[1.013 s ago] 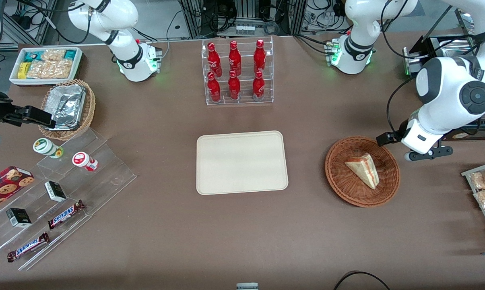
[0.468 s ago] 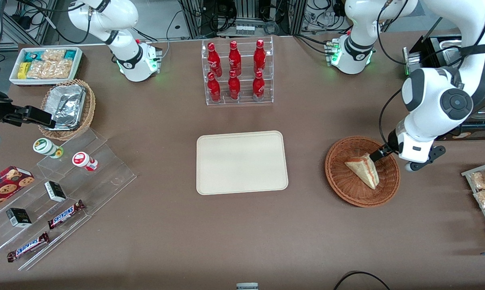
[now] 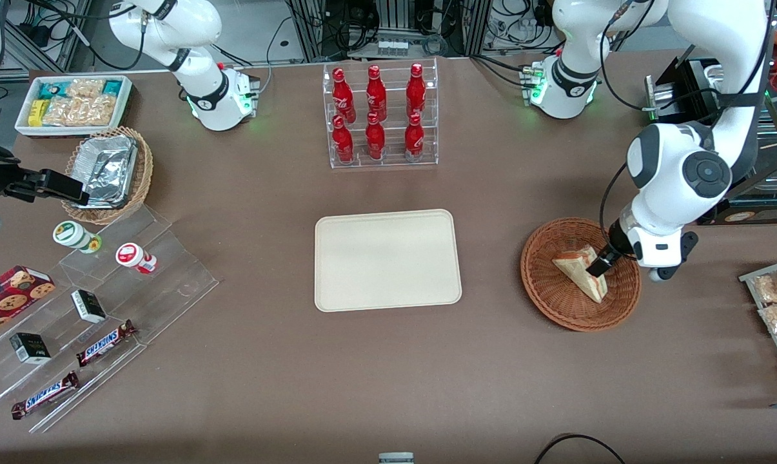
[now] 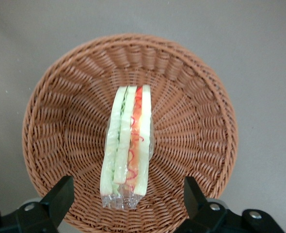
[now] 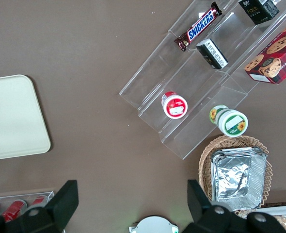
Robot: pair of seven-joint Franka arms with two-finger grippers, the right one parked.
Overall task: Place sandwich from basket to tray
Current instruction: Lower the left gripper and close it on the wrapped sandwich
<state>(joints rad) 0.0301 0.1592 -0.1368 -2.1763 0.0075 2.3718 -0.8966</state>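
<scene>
The sandwich (image 3: 579,272), a pale wedge wrapped in clear film with a red and green filling stripe, lies in the reddish-brown wicker basket (image 3: 549,293) toward the working arm's end of the table. It also shows in the left wrist view (image 4: 127,145), inside the basket (image 4: 196,116). My left gripper (image 3: 599,263) hangs just above the basket over the sandwich's wide end, open and empty; in the wrist view (image 4: 127,199) its fingers (image 4: 60,196) stand wide on either side of the sandwich. The cream-beige tray (image 3: 387,259) lies bare at the table's middle and shows in the right wrist view (image 5: 12,119).
A clear rack of red bottles (image 3: 379,116) stands farther from the front camera than the tray. Toward the parked arm's end are a tan basket of foil trays (image 3: 108,171), a white snack bin (image 3: 72,103) and clear steps with snacks (image 3: 98,309). Bagged snacks (image 3: 775,303) lie near the basket.
My left gripper has moved from beside the basket's rim in over the basket and down to the sandwich's wide end. The sandwich and basket have not moved.
</scene>
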